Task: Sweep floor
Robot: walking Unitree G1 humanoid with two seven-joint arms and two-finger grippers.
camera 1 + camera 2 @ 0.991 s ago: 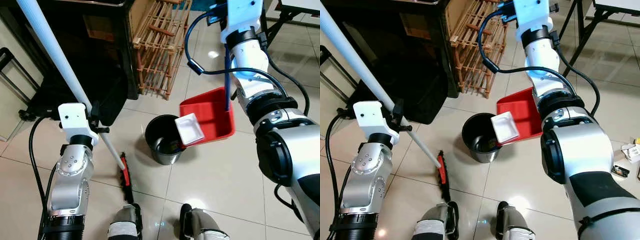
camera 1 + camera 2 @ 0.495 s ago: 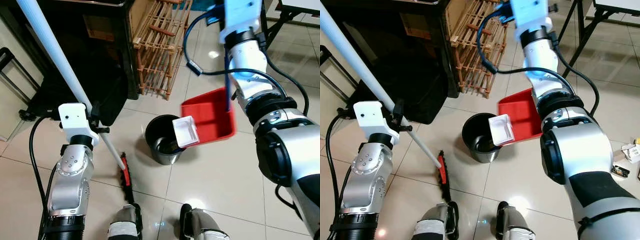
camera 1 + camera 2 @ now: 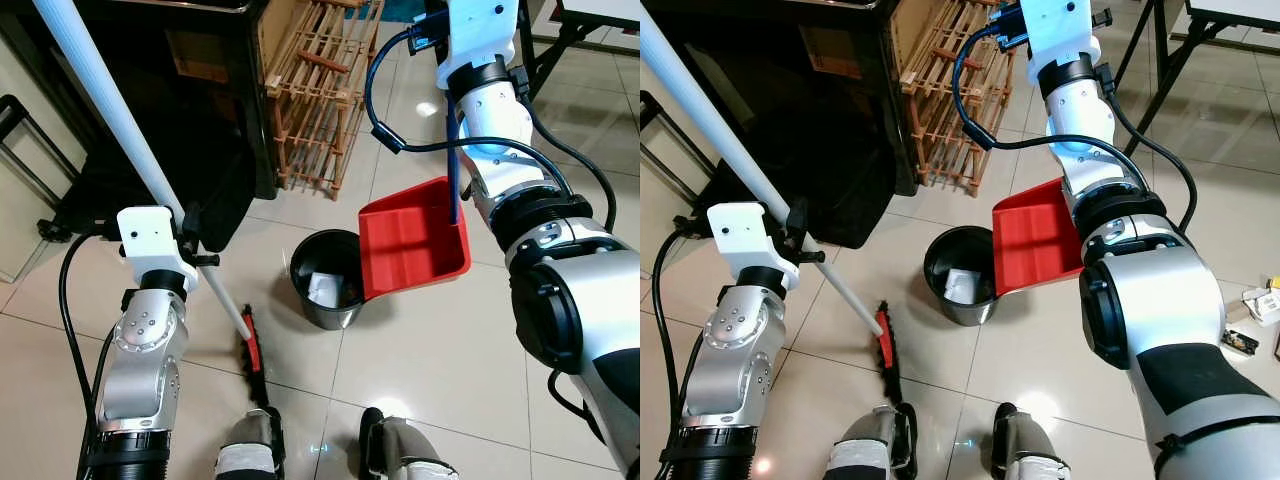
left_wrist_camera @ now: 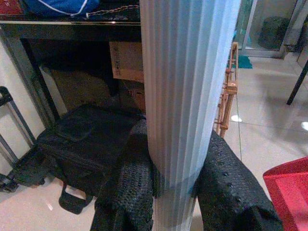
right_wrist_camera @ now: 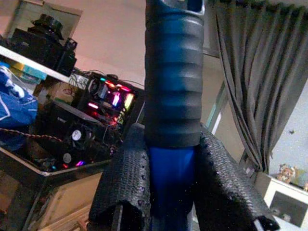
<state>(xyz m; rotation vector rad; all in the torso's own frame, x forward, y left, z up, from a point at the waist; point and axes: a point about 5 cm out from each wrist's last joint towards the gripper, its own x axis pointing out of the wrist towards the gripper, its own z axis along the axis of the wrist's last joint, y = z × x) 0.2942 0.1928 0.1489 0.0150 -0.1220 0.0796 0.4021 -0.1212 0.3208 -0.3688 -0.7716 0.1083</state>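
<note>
Left eye view: the red dustpan [image 3: 415, 240] hangs tilted from its blue handle [image 3: 455, 165], its lip over the rim of the black bin [image 3: 327, 290], so that its load tips into the bin; a white piece [image 3: 322, 289] lies inside the bin. The broom pole [image 3: 110, 115] runs down from the left gripper to the broom head [image 3: 250, 355], which rests on the tiled floor [image 3: 420, 350] below the fingers, parked while the pan is emptied.

Right eye view: a wooden rack [image 3: 950, 85] and a dark cabinet [image 3: 810, 100] stand beyond the bin, near the pan. The robot's feet [image 3: 940, 445] sit just beside the broom head, limiting any stroke toward the body.

Left wrist view: the left gripper [image 4: 185, 187] has both fingers [image 4: 132, 185] closed against the ribbed white pole, which passes between them. A black bag [image 4: 82, 144] lies on the floor beyond the fingers.

Right wrist view: the right gripper [image 5: 171, 185] has its fingers [image 5: 127, 178] clamped on the blue handle just under its ribbed grip, carrying the pan's weight
</note>
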